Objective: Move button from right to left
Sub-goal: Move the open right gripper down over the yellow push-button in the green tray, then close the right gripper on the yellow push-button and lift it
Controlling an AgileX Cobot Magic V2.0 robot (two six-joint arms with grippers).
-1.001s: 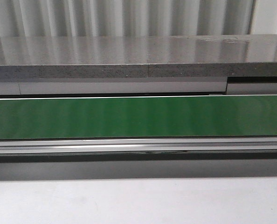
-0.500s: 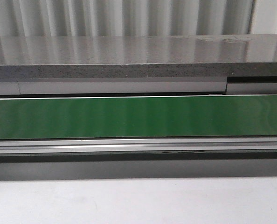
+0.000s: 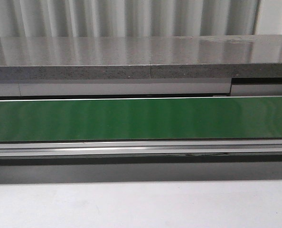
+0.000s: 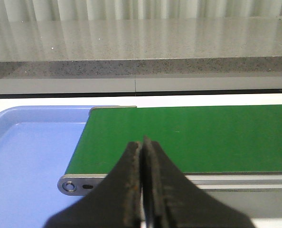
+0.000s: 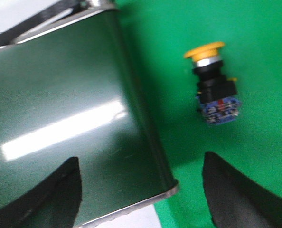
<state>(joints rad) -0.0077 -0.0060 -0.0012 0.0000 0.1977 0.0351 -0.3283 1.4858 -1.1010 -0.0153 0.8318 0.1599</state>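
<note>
The button [image 5: 213,83] shows only in the right wrist view. It lies on its side on a bright green surface [image 5: 255,38], with a yellow cap, black neck and blue block. My right gripper [image 5: 140,187] is open above the end of the dark green belt [image 5: 65,109], with the button beyond and to one side of its fingers [image 5: 240,194]. My left gripper [image 4: 142,156] is shut and empty, in front of the left end of the green belt [image 4: 188,137]. Neither gripper nor the button shows in the front view, only the belt [image 3: 141,118].
A blue tray [image 4: 32,156] sits at the belt's left end. A grey stone ledge [image 3: 141,59] runs behind the belt, with corrugated wall above. A metal rail [image 3: 141,148] edges the belt's near side, then a pale table surface [image 3: 141,204].
</note>
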